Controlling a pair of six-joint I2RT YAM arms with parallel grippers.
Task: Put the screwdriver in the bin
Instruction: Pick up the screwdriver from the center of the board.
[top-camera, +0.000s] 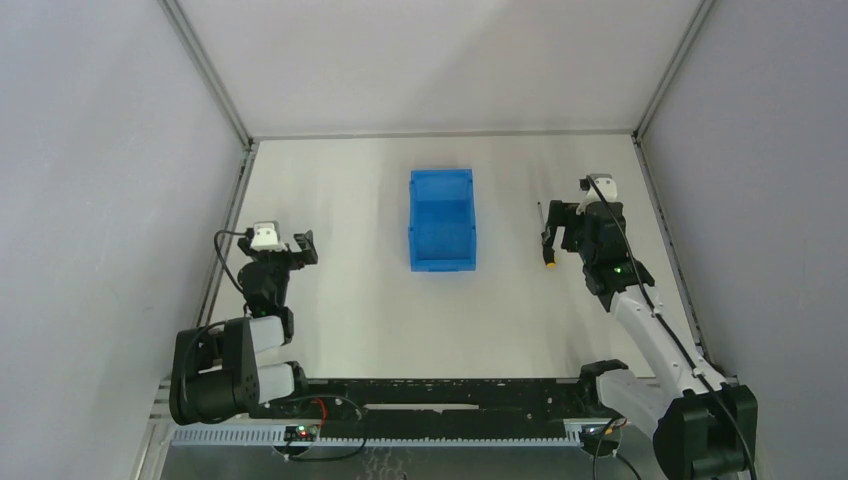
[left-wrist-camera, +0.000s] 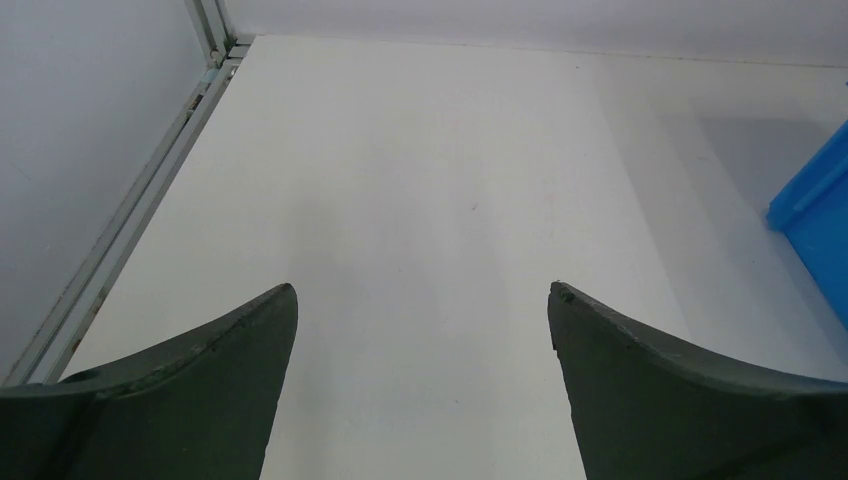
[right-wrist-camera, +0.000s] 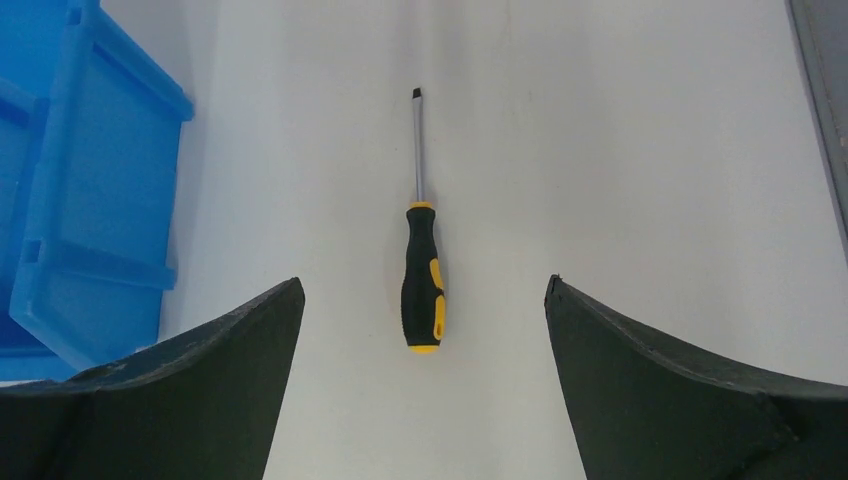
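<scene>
- While two robot arms rise from the near edge of the flat white tabletop, the task's things count one each: one bin, one screwdriver.
- At the left, the left gripper hangs over bare table. Its two dark curved fingers are spread wide and pinch nothing.
- One rectangular bright blue plastic bin sits mid-table, well apart from both grippers.
- One slim screwdriver, with a thin metal shaft and a black handle with yellow-orange accents, lies flat on the table. It is right of the bin and outside it, near but not touching, tip pointing to the far side.
- The right gripper is just beside the screwdriver with its two dark fingers spread wide. In the wrist view the handle shows between them, apart from both.
- One green light glows on the right arm; any print on the rig is too small to read.
</scene>
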